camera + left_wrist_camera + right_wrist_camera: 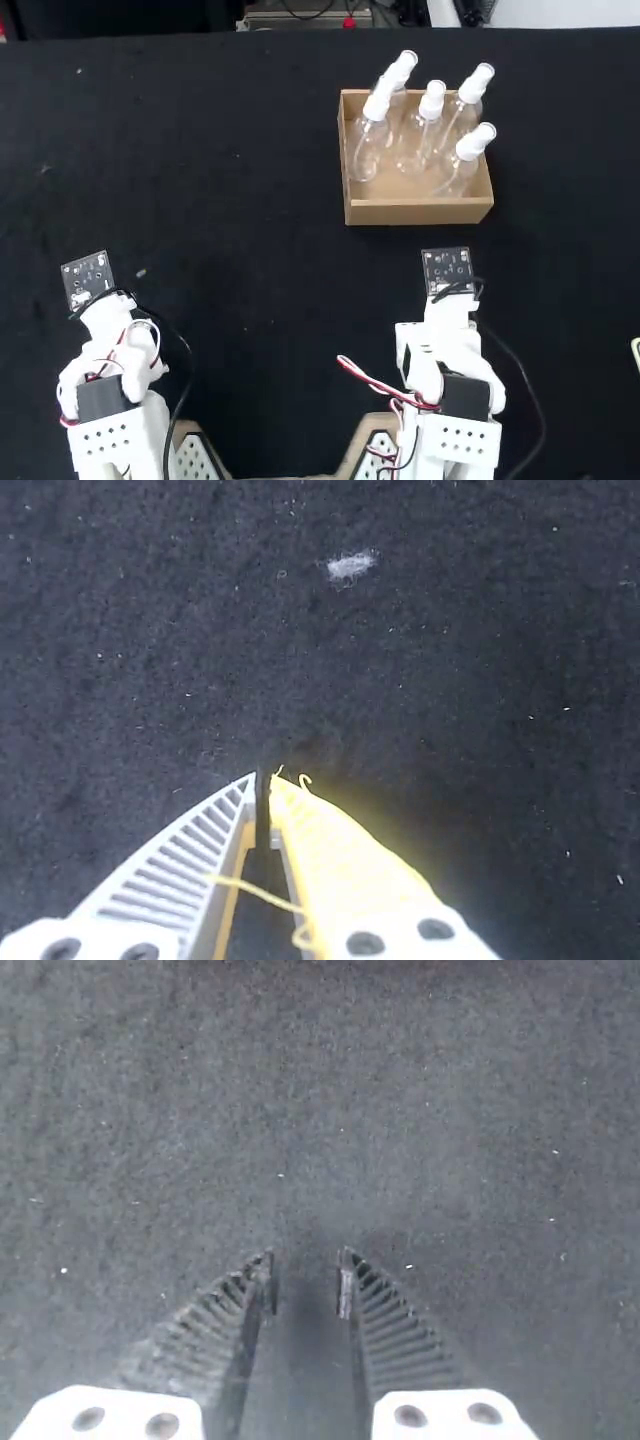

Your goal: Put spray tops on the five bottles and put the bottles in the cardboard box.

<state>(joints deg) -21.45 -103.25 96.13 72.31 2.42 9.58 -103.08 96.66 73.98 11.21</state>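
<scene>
Toward the far right of the black surface [220, 150] sits the cardboard box [415, 211], open at the top, with one long wall facing the arms. All five bottles [415, 145] are inside it, clear-bodied and packed close together, leaning so that their necks tip toward the far right. Each one wears a white spray top [432, 98]. Two tops rise at the far left corner of the box, one in the middle, one at the far right corner, and the fifth [478, 140] pokes up near the right wall, closest to the arms.

Both arms are drawn in at the near edge, well apart from the box. The left arm [105, 385] stands at the near left, and the right arm [445, 370] is near the middle right, just in front of the box's near wall but not touching it.

From its own wrist camera, the left claw [262, 780] is clenched, its white finger and yellow-lit finger meeting at the tips with nothing between them, above bare dark cloth. A small pale fleck of lint [350, 566] lies on the cloth beyond it.

The right claw [305, 1270] is released, a narrow gap showing between its ribbed fingers [380, 1310], with nothing held there, and it too points down at the dark cloth.
</scene>
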